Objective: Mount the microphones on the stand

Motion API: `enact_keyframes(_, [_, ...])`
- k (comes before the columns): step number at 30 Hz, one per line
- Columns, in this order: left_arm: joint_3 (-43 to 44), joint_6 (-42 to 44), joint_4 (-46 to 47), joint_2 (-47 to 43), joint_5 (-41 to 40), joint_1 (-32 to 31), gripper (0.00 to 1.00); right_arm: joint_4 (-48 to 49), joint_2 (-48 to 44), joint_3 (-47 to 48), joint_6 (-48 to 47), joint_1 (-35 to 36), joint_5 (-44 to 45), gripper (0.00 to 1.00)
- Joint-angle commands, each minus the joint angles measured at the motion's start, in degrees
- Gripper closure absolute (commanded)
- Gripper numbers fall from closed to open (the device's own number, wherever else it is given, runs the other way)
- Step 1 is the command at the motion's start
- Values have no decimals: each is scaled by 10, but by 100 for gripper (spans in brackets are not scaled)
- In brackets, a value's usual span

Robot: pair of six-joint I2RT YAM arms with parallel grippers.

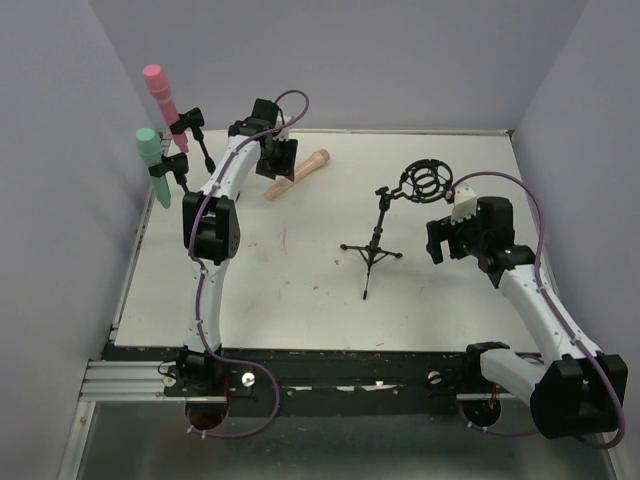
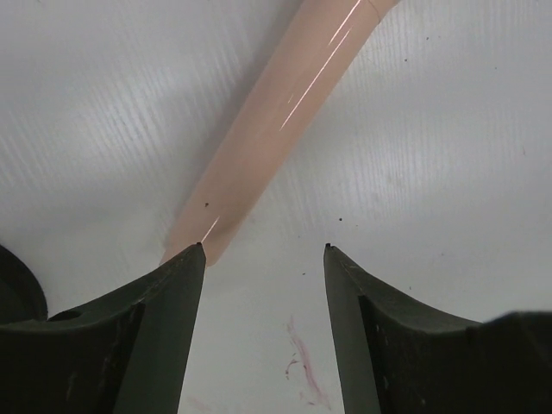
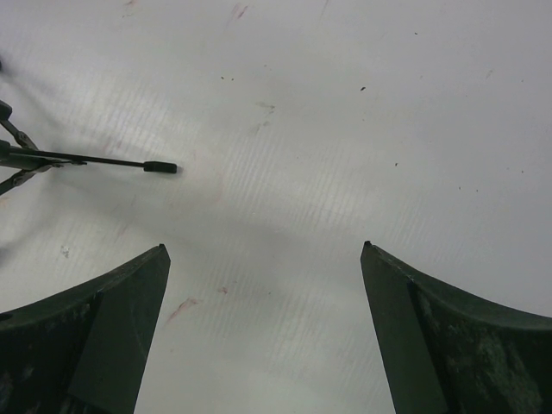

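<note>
Done: pink mic (image 1: 160, 88) and green mic (image 1: 152, 160) sit in clips (image 1: 185, 122) at the table (image 1: 300, 290) edge.
To do: peach mic (image 2: 276, 138) lies flat on the table; the tripod stand (image 1: 378, 235) has an empty mount (image 1: 428, 181).
Left gripper (image 2: 265, 250): my jaws are part open and hold nothing; the peach mic's end is beside one fingertip (image 2: 191, 259), not between them.
Right gripper (image 3: 263, 248): wide open, empty, near the stand.

You get no readable text, label, brand or number in any view. Pink microphone (image 1: 160, 95), green microphone (image 1: 150, 150) and peach microphone (image 1: 305, 167): plain plastic. Tripod stand (image 1: 378, 235) and table (image 1: 300, 310): no lettering. Left arm (image 1: 212, 225) casing: too small to tell.
</note>
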Motion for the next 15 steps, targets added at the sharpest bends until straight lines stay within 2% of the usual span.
enact_keyframes(1, [13, -96, 8, 25, 83, 13, 35, 9, 5, 0, 6, -7, 10, 0])
enact_keyframes(8, [10, -101, 14, 10, 86, 13, 37, 12, 7, -1, 7, -10, 8, 0])
enact_keyframes(10, [-4, -94, 21, -14, 92, 13, 37, 13, 7, 0, 8, -13, 7, 0])
enact_keyframes(15, [-102, -70, 72, -126, 85, -4, 37, 15, 7, 0, 18, -24, 2, 0])
